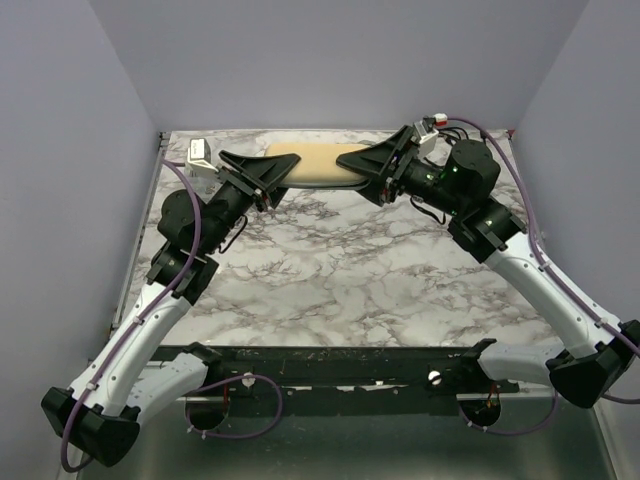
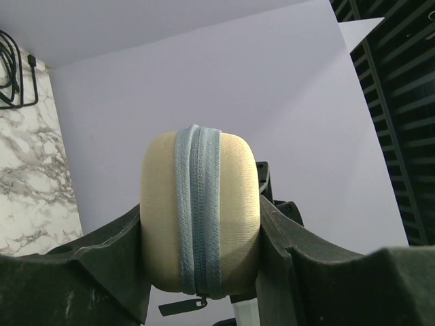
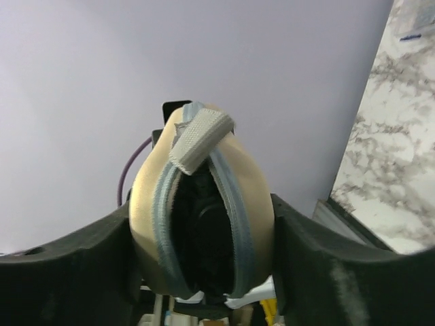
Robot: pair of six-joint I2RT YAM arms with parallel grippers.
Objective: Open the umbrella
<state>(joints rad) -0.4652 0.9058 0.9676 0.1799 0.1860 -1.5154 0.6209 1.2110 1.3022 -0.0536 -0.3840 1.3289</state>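
The left gripper (image 2: 200, 227) clamps the zipped end of the sleeved umbrella (image 1: 315, 164). The right gripper (image 3: 204, 231) presses its fingers against both sides of the other end, where the zip (image 3: 238, 224) gapes on dark fabric. Held end to end like this, the bundle is probably braced so the sleeve can come off. It sits at the far side of the table (image 1: 330, 280), near the back wall (image 1: 330, 60); the open room lies toward the arms.

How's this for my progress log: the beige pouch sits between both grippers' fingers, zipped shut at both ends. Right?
Only one end is shut. By the right gripper the pouch has its zipper gaping open, black inside, as the right wrist view shows; by the left gripper it is zipped. The rest holds.
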